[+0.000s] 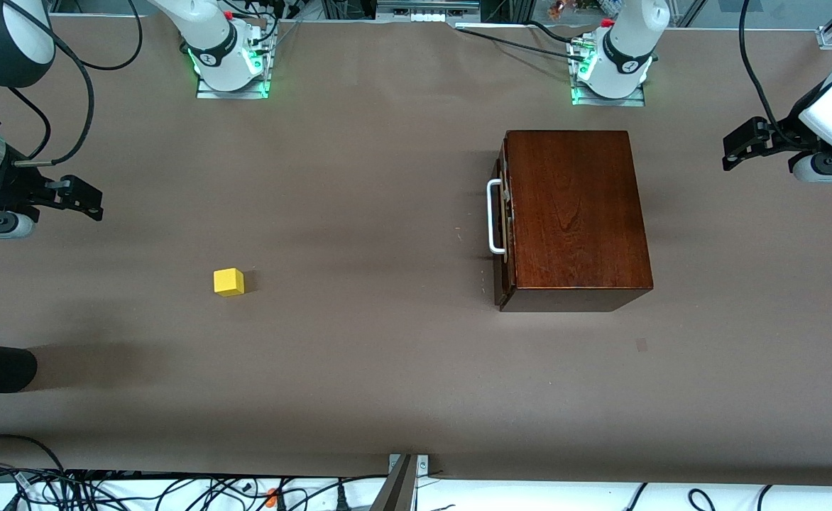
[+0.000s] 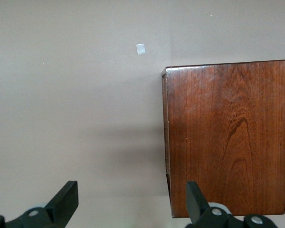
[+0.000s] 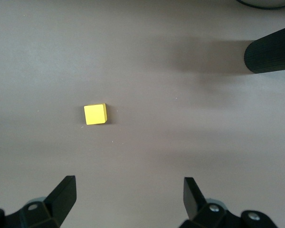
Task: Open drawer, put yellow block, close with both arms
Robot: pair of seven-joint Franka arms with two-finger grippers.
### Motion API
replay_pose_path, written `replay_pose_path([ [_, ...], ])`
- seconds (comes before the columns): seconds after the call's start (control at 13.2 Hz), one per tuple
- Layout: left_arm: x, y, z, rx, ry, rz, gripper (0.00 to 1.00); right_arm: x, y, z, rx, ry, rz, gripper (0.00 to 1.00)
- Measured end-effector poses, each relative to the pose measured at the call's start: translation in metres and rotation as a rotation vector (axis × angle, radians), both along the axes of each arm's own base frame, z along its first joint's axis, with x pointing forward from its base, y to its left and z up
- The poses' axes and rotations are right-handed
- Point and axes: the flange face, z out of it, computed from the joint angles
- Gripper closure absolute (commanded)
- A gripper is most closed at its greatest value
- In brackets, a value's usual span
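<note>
Two claws of mine waiting apart-fingered above the brown tabletop (image 1: 387, 369), left claw (image 1: 732, 152) beside the glossy dark wooden box (image 1: 576, 213) with its white-handled drawer (image 1: 502, 216) shut, right claw (image 1: 86, 201) over bare tabletop, small yellow cube block (image 1: 228, 282) toward the right arm's end

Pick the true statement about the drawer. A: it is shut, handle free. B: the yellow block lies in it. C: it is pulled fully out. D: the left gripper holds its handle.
A: the drawer sits flush in the wooden box, its white handle untouched.
</note>
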Motion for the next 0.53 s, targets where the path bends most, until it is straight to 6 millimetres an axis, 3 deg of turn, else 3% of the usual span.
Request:
replay_pose_path([
  [0.53, 0.0001, 0.0004, 0.0006, 0.000, -0.001, 0.001, 0.00, -0.0012, -0.0009, -0.0010, -0.005, 0.012, -0.001, 0.00],
])
